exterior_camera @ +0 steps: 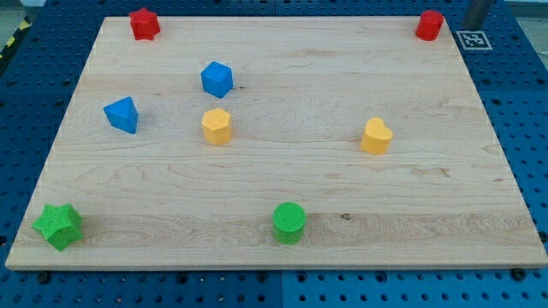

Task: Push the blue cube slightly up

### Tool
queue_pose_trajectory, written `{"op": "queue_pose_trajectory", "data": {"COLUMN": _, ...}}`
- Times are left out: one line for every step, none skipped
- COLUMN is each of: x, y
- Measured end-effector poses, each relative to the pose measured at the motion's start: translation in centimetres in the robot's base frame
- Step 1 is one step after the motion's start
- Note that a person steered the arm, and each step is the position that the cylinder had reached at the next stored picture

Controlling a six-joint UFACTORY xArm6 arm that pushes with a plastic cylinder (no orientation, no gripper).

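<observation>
Two blue blocks (217, 79) (122, 115), two yellow, two red, two green; tool at the top right, off the board.

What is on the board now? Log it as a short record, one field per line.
board: wooden board on a blue pegboard
blue cube, upper left of centre
blue block, down-left of the cube, apart
yellow blocks: one just below the cube, not touching; one at the view's right
red blocks: top-left corner; top-right corner
green blocks: star bottom left; cylinder bottom centre
my tip: a dark rod at the top right, off the board
</observation>
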State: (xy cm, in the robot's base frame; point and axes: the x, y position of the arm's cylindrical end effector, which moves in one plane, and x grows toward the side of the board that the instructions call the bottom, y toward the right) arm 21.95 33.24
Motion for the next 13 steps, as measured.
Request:
{"op": "queue_pose_trajectory", "data": {"x": 3.1, "y": -0.1}}
{"op": "queue_pose_trajectory", "data": {"x": 5.7, "y": -1.9}}
{"op": "queue_pose_trajectory", "data": {"x": 6.7, "y": -7.2}}
{"op": "queue_pose_trajectory", "data": {"x": 6.7, "y": -7.5}}
{"op": "queue_pose_trajectory", "data": {"x": 6.7, "y": -7.5}}
{"op": "queue_pose_trajectory", "data": {"x": 6.7, "y": -7.5}}
{"op": "queue_pose_trajectory", "data": {"x": 6.7, "y": -7.6}}
{"op": "queue_pose_trajectory", "data": {"x": 6.7, "y": -9.4}}
{"op": "queue_pose_trajectory", "data": {"x": 7.7, "y": -10.8}}
{"op": "queue_pose_trajectory", "data": {"x": 7.7, "y": -13.9}}
{"op": "queue_pose_trajectory", "data": {"x": 7.7, "y": -16.1}}
{"op": "queue_pose_trajectory", "data": {"x": 8.4, "y": -18.1}}
{"op": "queue_pose_trajectory", "data": {"x": 9.3, "y": -22.0}}
